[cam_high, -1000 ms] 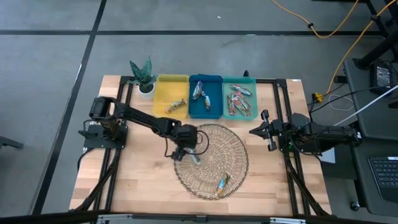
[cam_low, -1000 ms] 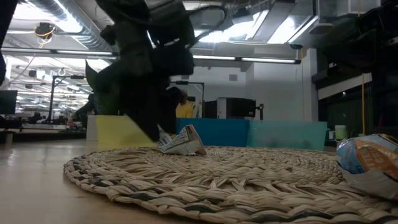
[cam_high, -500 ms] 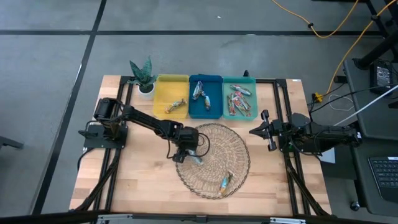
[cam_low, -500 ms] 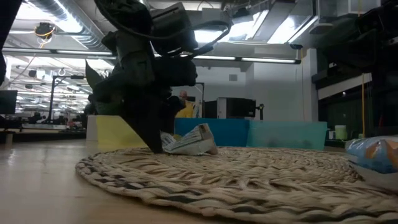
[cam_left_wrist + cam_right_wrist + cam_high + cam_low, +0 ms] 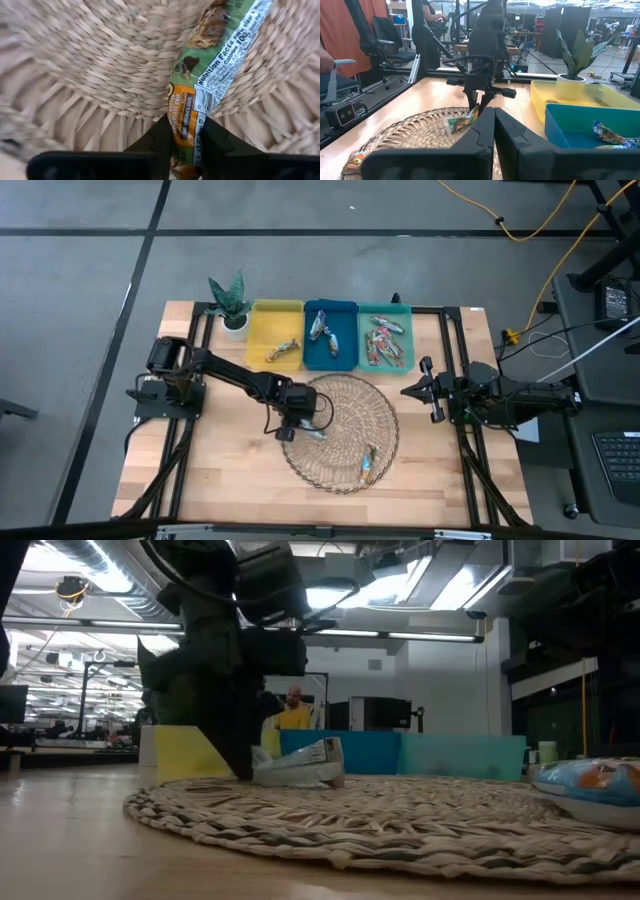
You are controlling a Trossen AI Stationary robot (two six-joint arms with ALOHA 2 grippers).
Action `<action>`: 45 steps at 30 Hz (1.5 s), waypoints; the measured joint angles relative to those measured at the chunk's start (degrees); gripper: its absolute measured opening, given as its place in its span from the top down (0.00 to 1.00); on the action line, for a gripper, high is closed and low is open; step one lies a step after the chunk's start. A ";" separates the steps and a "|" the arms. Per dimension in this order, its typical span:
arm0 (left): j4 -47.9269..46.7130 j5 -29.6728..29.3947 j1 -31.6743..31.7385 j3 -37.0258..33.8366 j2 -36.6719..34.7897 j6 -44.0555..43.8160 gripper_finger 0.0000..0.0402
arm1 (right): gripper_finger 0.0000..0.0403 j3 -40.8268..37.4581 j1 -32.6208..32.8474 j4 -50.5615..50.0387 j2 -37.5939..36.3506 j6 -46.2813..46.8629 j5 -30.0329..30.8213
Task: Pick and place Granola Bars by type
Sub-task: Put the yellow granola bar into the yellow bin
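Note:
A granola bar (image 5: 220,60) in a green, white and orange wrapper lies on the left part of the round woven basket (image 5: 345,405). My left gripper (image 5: 186,124) is shut on its near end; in the high view the gripper (image 5: 300,427) stands over the basket's left rim. A blue-orange bar (image 5: 368,465) lies on the basket's near right part. More bars lie in the yellow tray (image 5: 277,335), the blue tray (image 5: 330,338) and the teal tray (image 5: 385,338). My right gripper (image 5: 425,387) waits shut at the right, held level. My left gripper pinches the bar's end (image 5: 186,107) between its two fingers, one on each long edge, so the wrapper is squeezed narrow there. The fingers (image 5: 240,755) slant steeply down from above on the basket's left side. The rest of the bar (image 5: 300,768) rests on the weave.
The three trays stand in a row along the far edge, with a small potted plant (image 5: 230,302) to their left. Bare wood lies at the table's near left (image 5: 210,470). Black rails run down both sides of the table.
My left gripper has shut on the bar's end while staying over the basket's left rim. The bar has been nudged a little toward the right and lies flatter. The basket has shifted slightly, carrying the blue-orange bar with it.

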 joint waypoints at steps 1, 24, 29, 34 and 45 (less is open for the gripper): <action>-0.38 -0.11 0.00 0.00 -0.84 -0.12 0.87 | 0.96 0.00 0.00 -0.02 0.00 0.03 0.00; -0.40 -35.23 -9.65 0.22 -24.77 1.65 0.91 | 0.96 0.00 0.00 -0.01 0.00 0.09 0.00; 0.69 -42.93 -12.32 0.22 -28.94 3.53 0.91 | 0.96 -0.01 0.00 0.00 0.00 0.09 0.00; 2.34 -45.69 -12.73 0.22 -31.92 3.20 0.91 | 0.96 0.00 0.00 0.00 0.00 0.10 0.00; 3.57 -50.03 -9.22 2.03 -36.49 2.74 0.92 | 0.96 0.00 -0.01 -0.02 0.00 0.09 0.00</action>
